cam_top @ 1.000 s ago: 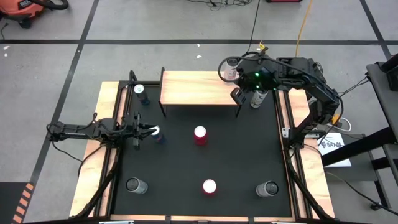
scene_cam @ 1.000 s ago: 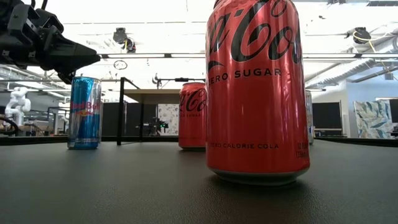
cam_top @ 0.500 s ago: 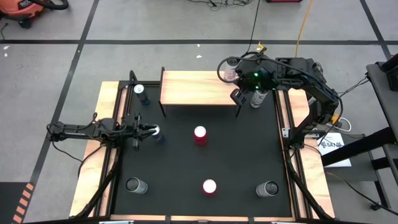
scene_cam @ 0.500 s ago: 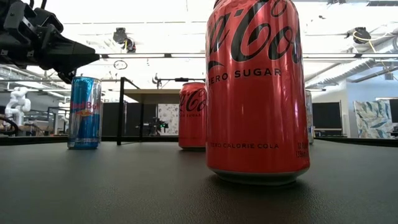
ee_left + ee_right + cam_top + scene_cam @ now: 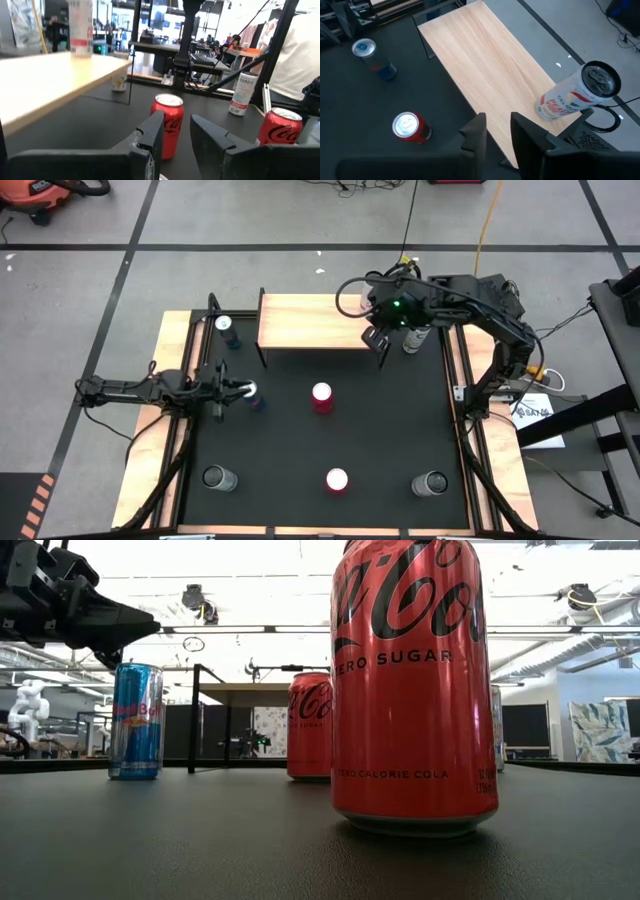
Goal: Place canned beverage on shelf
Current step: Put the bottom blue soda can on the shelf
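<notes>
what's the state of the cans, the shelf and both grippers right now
white can: upright on the shelf's end, not gripped
shelf: carrying that one can
right gripper: open, empty, above the shelf
left gripper: open, empty, over the table's left side
middle red can: upright on the table
front red can: upright on the table
blue can: upright on the table

Front red can (image 5: 410, 690) top cut off; blue and middle red cans' labels readable.
</notes>
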`<action>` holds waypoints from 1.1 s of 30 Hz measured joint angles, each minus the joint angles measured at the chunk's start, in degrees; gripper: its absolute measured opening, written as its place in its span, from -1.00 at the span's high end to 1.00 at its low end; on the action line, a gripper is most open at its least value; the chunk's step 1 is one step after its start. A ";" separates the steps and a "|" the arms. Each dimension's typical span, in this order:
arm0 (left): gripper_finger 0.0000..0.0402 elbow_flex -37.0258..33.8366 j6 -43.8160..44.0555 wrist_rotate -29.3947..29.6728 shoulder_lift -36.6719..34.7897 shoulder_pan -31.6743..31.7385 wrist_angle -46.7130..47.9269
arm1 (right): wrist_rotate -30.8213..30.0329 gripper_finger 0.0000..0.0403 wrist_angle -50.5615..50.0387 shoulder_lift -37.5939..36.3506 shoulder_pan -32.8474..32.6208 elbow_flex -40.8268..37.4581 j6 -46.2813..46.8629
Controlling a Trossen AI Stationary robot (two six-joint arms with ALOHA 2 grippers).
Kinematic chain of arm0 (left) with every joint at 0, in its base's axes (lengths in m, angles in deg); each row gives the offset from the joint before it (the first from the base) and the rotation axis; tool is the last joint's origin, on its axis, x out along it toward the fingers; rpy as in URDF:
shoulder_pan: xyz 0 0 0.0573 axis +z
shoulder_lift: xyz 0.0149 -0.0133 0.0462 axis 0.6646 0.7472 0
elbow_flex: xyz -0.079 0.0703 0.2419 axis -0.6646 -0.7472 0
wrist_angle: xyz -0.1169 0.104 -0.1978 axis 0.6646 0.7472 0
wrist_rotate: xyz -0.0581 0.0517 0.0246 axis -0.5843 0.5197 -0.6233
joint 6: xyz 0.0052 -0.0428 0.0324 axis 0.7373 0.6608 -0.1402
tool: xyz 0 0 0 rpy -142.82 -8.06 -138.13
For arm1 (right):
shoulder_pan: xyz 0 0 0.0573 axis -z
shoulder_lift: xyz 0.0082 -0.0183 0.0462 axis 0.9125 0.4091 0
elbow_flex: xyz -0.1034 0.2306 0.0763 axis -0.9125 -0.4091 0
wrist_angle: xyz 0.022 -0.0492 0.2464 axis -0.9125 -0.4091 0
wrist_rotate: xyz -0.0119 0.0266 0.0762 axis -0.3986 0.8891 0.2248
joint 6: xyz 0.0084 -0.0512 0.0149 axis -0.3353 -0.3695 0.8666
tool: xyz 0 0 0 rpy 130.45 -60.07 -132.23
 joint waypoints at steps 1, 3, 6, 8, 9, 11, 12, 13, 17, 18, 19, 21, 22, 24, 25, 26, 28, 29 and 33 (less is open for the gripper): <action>0.50 0.02 -0.39 0.00 0.00 0.00 -0.72 | -0.02 0.59 -0.02 -0.05 0.00 0.00 0.00; 0.50 0.09 -0.68 0.02 0.00 0.00 -1.76 | 0.00 0.57 -0.04 -0.09 0.00 0.00 0.00; 0.50 0.09 -0.73 -0.01 0.00 0.00 -1.89 | 0.00 0.55 -0.05 -0.17 0.00 0.00 0.00; 0.50 0.09 -0.73 -0.43 0.00 0.00 -1.60 | 0.00 0.54 -0.04 -0.20 0.00 0.00 0.00; 0.50 0.09 -0.73 -0.93 0.00 0.00 -1.42 | 0.00 0.53 -0.06 -0.20 0.00 0.00 0.00; 0.50 0.11 -0.73 -1.55 0.00 -0.02 -1.38 | 0.00 0.52 -0.04 -0.20 0.00 0.00 0.00; 0.50 0.09 -0.73 -1.57 0.00 0.00 -1.40 | 0.00 0.52 -0.06 -0.20 0.00 0.00 0.00; 0.50 0.09 -0.75 -1.57 0.00 0.00 -1.40 | -0.01 0.52 -0.04 -0.20 0.00 0.00 0.00; 0.50 0.10 -0.71 -1.57 0.00 0.00 -1.40 | -0.08 0.52 -0.06 -0.20 0.00 0.00 0.00; 0.50 0.10 -0.62 -1.60 0.00 0.00 -1.40 | -0.08 0.52 -0.04 -0.20 0.00 0.00 0.00; 0.50 0.11 -0.62 -1.62 0.00 -0.02 -1.40 | -0.08 0.52 -0.06 -0.20 0.00 0.00 0.00; 0.50 0.11 -0.62 -1.94 0.00 -0.02 -1.40 | -0.11 0.52 -0.04 -0.20 0.00 0.00 0.01; 0.50 0.11 -0.62 -2.22 0.00 -0.02 -1.40 | -0.13 0.52 -0.04 -0.20 0.00 0.00 0.01; 0.50 0.11 -0.58 -2.85 0.00 -0.02 -1.40 | -0.13 0.52 -0.05 -0.20 0.00 0.00 0.01; 0.50 0.11 -0.42 -2.87 0.00 -0.02 -1.40 | -0.15 0.52 -0.05 -0.20 0.00 0.00 0.02; 0.50 0.11 -0.29 -2.89 0.00 -0.02 -1.39 | -0.18 0.52 -0.06 -0.20 0.00 0.00 0.02; 0.50 0.11 -0.39 -2.89 0.00 -0.02 -1.43 | -0.24 0.52 -0.05 -0.20 0.00 0.00 0.00; 0.50 0.11 -0.38 -2.89 0.00 -0.02 -1.45 | -0.24 0.52 -0.04 -0.20 0.00 0.00 0.00; 0.50 0.12 0.42 -2.89 0.00 -0.02 -1.45 | -0.24 0.52 -0.04 -0.20 0.00 0.00 -0.41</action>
